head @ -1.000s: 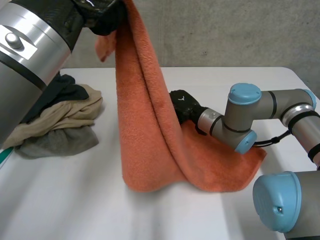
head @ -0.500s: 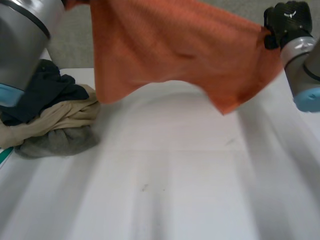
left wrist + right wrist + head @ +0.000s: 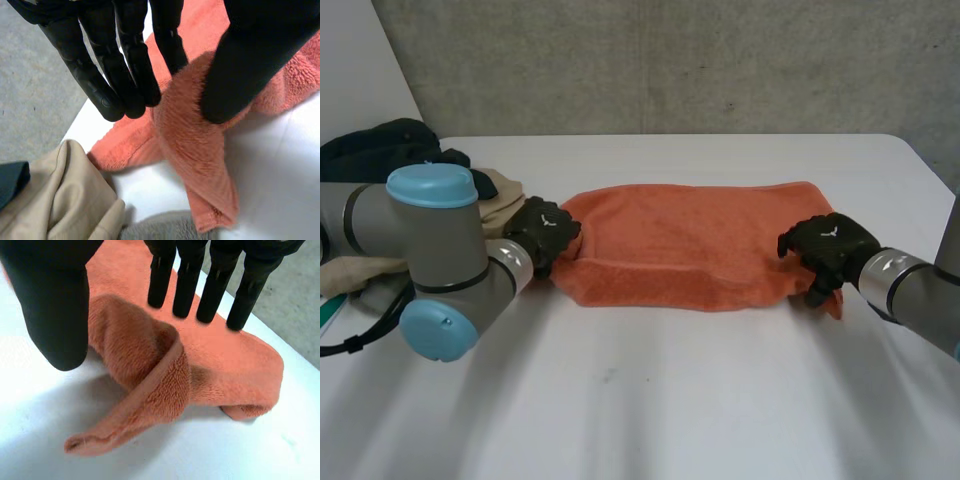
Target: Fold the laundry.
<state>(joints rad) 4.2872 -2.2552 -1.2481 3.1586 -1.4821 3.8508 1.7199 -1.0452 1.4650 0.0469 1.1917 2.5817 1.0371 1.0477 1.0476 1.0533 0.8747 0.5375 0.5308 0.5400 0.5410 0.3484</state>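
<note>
The orange towel point(image 3: 690, 240) that hung in the air half a second ago now lies doubled over across the white table point(image 3: 650, 400), stretched between the two hands. The left hand point(image 3: 545, 232) pinches a raised ridge at the towel's left end between thumb and straight fingers point(image 3: 125, 85). At the right end, the right hand point(image 3: 825, 245) has thumb and fingers point(image 3: 212, 295) spread, a loose fold standing between them. A pile of clothes point(image 3: 498, 190) sits just beside the left hand, partly hidden by the left arm point(image 3: 435, 260).
</note>
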